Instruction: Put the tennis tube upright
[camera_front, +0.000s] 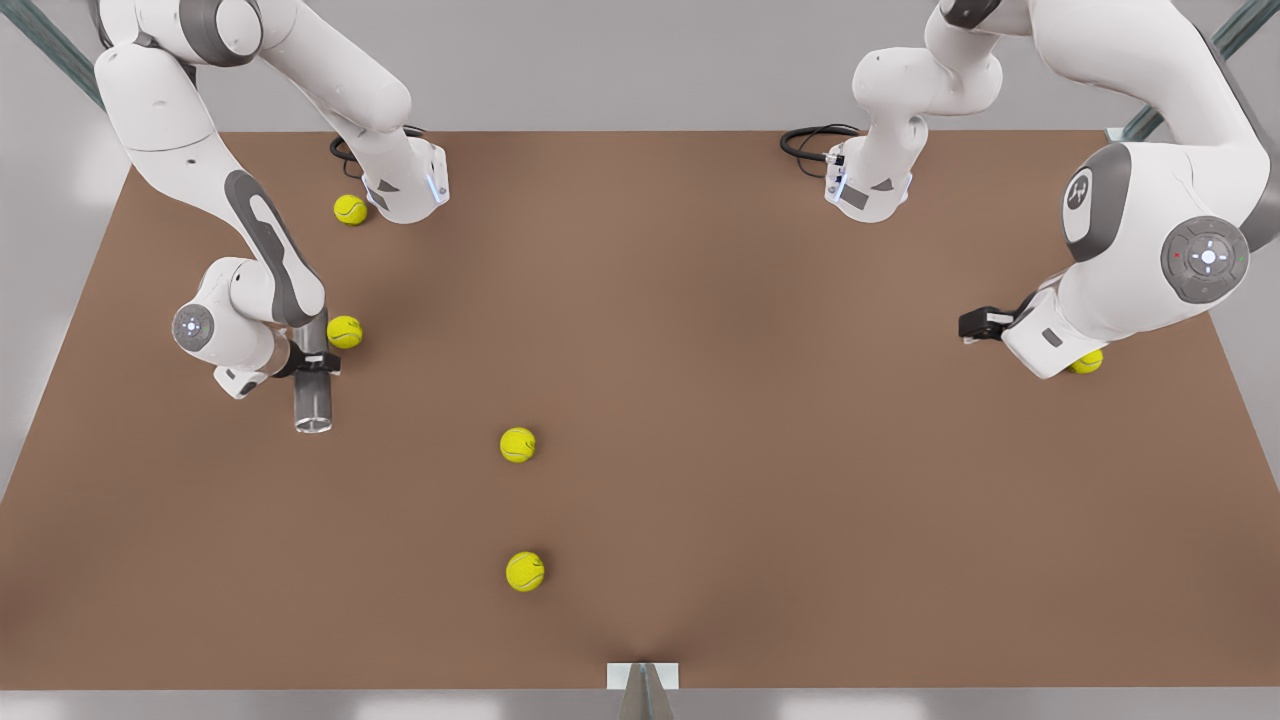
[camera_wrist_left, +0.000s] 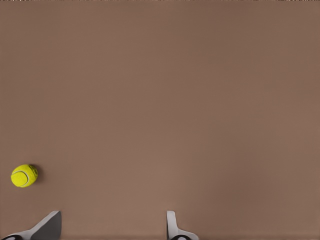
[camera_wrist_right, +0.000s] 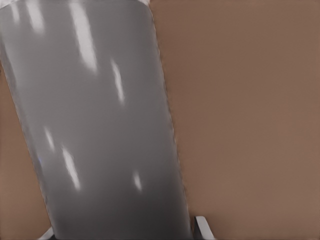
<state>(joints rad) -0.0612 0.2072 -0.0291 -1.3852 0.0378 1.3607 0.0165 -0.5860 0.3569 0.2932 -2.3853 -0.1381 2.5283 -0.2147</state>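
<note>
The tennis tube (camera_front: 312, 398) is a grey shiny cylinder at the front view's left, its open pale-rimmed end toward the table's near edge. My right gripper (camera_front: 314, 362) is shut on its middle. Close up, the tennis tube (camera_wrist_right: 100, 125) runs between my right gripper's (camera_wrist_right: 125, 232) fingertips (camera_wrist_right: 202, 227), which press on both sides. I cannot tell whether the tube rests on the table or is lifted. My left gripper (camera_front: 975, 325) waits at the front view's right, high above the table. Up close, my left gripper (camera_wrist_left: 111, 227) is open with nothing between its fingers.
Several yellow-green tennis balls lie on the brown table (camera_front: 700, 400): one (camera_front: 344, 331) just behind the tube, one (camera_front: 350, 209) at the back left, two (camera_front: 517, 444) (camera_front: 525, 571) in the middle, one (camera_front: 1087, 361) under the left arm. A ball (camera_wrist_left: 24, 175) lies below the left gripper.
</note>
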